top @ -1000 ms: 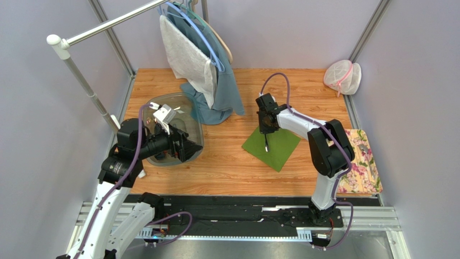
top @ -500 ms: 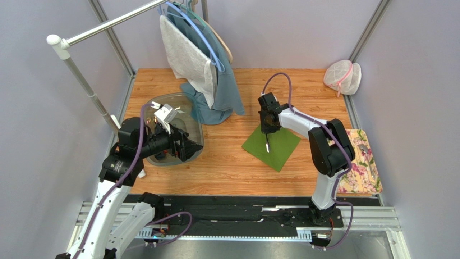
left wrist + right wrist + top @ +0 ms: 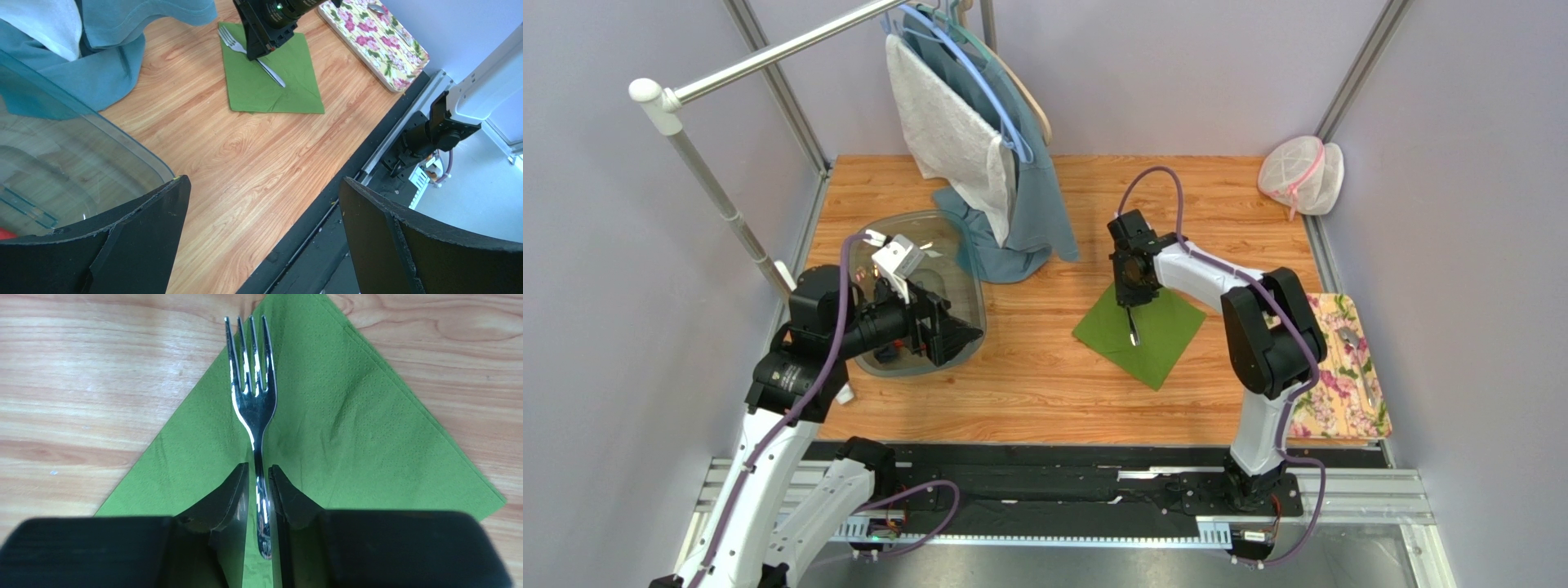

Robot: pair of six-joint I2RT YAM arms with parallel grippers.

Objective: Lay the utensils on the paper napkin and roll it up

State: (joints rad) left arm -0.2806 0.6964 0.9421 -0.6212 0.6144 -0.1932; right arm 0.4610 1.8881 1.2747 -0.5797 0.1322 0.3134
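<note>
The green paper napkin [image 3: 1158,333] lies as a diamond on the wooden table right of centre. A silver fork [image 3: 253,404] rests flat on it, tines pointing away from the wrist. My right gripper [image 3: 258,471] is low over the napkin [image 3: 350,429] and straddles the fork's handle; its jaws are slightly open, with green showing beside the handle. The left wrist view shows the same fork [image 3: 270,73] and napkin [image 3: 288,92] under the right gripper [image 3: 261,54]. My left gripper [image 3: 263,180] hovers wide open and empty by the clear tub [image 3: 913,224].
A teal garment [image 3: 1014,208] and a grey towel hang from a rack at the back and drape onto the table beside the tub [image 3: 73,141]. A flowered pink mat [image 3: 1347,368] lies at the right edge. A mesh bag [image 3: 1301,175] sits in the back right corner.
The right gripper's jaws have eased apart around the fork's handle, and the fork now lies on the napkin. The left arm has barely moved.
</note>
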